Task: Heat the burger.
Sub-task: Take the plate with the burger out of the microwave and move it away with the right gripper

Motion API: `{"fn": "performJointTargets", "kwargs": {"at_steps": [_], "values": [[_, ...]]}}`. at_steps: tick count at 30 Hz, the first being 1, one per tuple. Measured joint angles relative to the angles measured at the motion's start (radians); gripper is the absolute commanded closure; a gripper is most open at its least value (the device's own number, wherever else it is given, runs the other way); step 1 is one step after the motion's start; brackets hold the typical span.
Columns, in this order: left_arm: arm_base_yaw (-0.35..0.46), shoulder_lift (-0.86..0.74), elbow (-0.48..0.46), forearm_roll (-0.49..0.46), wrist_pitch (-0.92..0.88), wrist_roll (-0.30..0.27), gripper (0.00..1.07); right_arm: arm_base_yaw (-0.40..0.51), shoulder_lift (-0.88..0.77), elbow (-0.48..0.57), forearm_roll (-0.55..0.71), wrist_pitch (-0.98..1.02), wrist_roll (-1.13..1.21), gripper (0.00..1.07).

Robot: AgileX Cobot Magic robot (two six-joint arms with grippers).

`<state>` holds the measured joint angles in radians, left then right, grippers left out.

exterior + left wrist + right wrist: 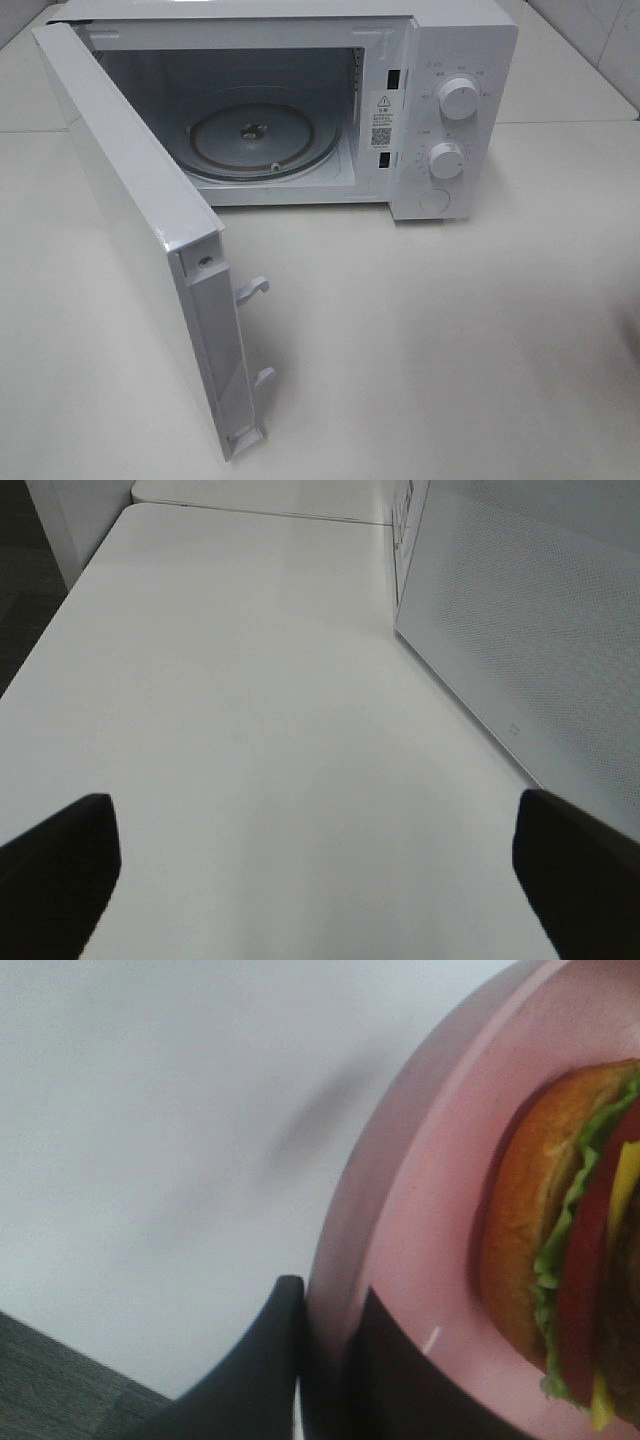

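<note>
A white bench [450, 340] carries a white microwave [460, 60] whose door [130, 220] stands swung wide open, baring the cavity and the round glass turntable [262, 140] on its floor; two white dials [458, 98] sit one above the other on the control panel beside the cavity. In the high view neither tool can be seen. The left tool [320, 870] hangs over bare bench with its two dark fingers [60, 865] spread as wide apart as they go and nothing between them; the perforated outer face of the open door stands off to one side ahead of it. The right tool [325, 1360] is closed tight on the rim of a pink plate [420, 1190], one dark finger [265, 1370] under the edge and the other on top, the rim pinched between them. The burger [560, 1230] sits on that plate just beyond the fingertips, close to the grip but not touching it: golden-brown bun, green lettuce, red tomato and yellow cheese show in layers. Pale bench and a strip of dark floor lie beyond the plate's edge
</note>
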<state>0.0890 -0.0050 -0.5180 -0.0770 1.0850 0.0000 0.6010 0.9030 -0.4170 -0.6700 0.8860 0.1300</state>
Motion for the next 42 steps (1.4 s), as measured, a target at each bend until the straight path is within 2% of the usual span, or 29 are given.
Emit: {"fn": "performJointTargets", "kwargs": {"at_steps": [4, 15, 33, 36, 38, 42], "values": [[0.0, 0.0, 0.0, 0.0, 0.0, 0.0, 0.06, 0.0, 0.0, 0.0, -0.04, 0.03, 0.163, 1.07], [0.0, 0.0, 0.0, 0.0, 0.0, 0.0, 0.06, 0.0, 0.024, 0.0, -0.072, 0.039, 0.292, 1.07], [0.0, 0.0, 0.0, 0.0, 0.0, 0.0, 0.06, 0.0, 0.334, -0.002, -0.158, -0.088, 0.604, 1.07], [0.0, 0.0, 0.0, 0.0, 0.0, 0.0, 0.06, -0.016, 0.39, -0.002, -0.189, -0.128, 0.656, 1.07], [0.0, 0.0, 0.0, 0.0, 0.0, 0.0, 0.06, -0.076, 0.459, -0.003, -0.222, -0.182, 0.722, 1.07], [0.0, 0.0, 0.0, 0.0, 0.0, 0.0, 0.06, -0.113, 0.506, -0.003, -0.227, -0.204, 0.745, 1.07]]}}
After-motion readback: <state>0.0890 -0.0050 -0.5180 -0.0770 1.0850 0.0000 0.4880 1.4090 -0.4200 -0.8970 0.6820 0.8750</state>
